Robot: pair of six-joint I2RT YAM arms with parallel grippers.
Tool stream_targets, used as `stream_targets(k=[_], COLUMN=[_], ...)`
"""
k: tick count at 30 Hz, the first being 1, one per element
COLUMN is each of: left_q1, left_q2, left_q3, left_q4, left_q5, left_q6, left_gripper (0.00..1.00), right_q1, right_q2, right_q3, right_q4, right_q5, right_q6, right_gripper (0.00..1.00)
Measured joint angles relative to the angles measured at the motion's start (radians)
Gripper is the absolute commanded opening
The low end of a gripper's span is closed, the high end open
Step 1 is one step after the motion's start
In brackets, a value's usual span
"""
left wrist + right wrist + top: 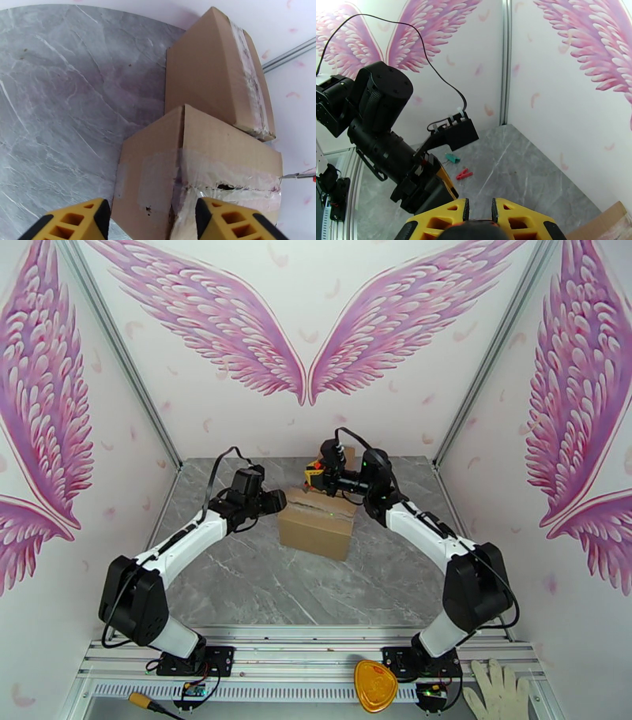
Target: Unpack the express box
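The express box [316, 526], brown cardboard with clear tape along its top seam, stands mid-table. In the left wrist view the tape on the box [221, 154] is slit and torn. My left gripper [278, 502] is at the box's left end. Its yellow fingers [79, 221] stand apart, astride the near corner, so the gripper [150, 223] is open. My right gripper [314, 475] hovers at the box's far edge, shut on a red-handled cutter [474, 229]. The cutter's blade tip [294, 175] reaches the left half of that edge.
A second cardboard box [213, 67] stands just behind the first. A red clip [464, 174] and a teal clip [453, 158] lie on the marble top. An orange triangular object [374, 686] and a white glove [498, 690] rest on the near rail. Walls close in on three sides.
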Motion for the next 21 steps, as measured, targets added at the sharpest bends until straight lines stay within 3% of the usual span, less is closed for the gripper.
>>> stream_targets(k=[21], left_q1=[0.070], left_q2=[0.019], left_q3=[-0.023], left_q4=[-0.009], left_q5=[0.204], left_q6=[0.067], left_gripper=[0.59], right_q1=[0.063], right_q2=[0.171], right_q3=[0.114], right_q4=[0.003], right_q5=[-0.010], right_q6=[-0.005], right_gripper=[0.04])
